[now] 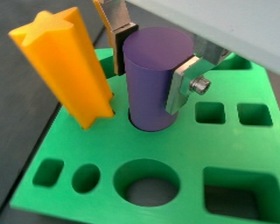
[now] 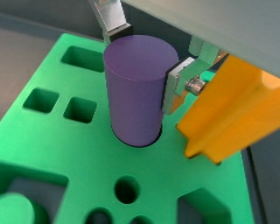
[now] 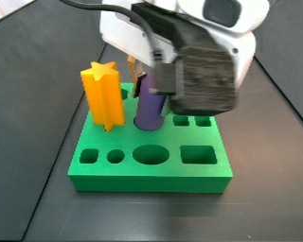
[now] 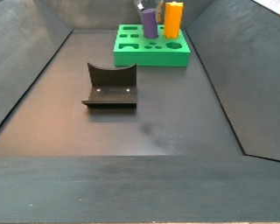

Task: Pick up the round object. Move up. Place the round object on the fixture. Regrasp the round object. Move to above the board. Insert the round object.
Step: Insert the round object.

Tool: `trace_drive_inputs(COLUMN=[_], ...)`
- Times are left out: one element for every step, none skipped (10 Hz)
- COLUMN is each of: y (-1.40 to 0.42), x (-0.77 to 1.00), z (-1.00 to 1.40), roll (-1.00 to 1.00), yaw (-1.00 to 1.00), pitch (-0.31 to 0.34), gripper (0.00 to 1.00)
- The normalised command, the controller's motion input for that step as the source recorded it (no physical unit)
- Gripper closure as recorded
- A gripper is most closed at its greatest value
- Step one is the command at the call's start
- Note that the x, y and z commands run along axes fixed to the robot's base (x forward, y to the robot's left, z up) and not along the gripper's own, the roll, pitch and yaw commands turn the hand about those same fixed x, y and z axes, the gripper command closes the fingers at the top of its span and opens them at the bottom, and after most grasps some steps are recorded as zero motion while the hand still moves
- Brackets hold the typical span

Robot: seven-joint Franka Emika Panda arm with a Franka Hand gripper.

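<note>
Upright beside the orange star post (image 1: 70,70), the round object (image 1: 154,77) is standing in a hole of the board (image 1: 241,157), sitting between the tool's (image 1: 152,63) fingers (image 1: 185,83), which are flanking it; actual contact is unclear.

Purple round object (image 1: 154,77) upright in board (image 1: 224,144)
</note>
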Motion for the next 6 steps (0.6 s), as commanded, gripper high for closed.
trace_drive_inputs(y=[0.00,0.00,0.08,0.11,0.00,0.00], x=[-0.04,-0.04,-0.21,0.00,0.00,0.00], z=[-0.79,-0.79,-0.58,-0.13,0.00,0.00], roll=[0.00,-0.02,-0.02,-0.08,0.01,0.00], yaw=[-1.00,-0.97,-0.79,0.00,0.00,0.00], pitch=[0.000,0.000,0.000,0.000,0.000,0.000], gripper=[1.00,1.00,1.00,1.00,1.00,1.00])
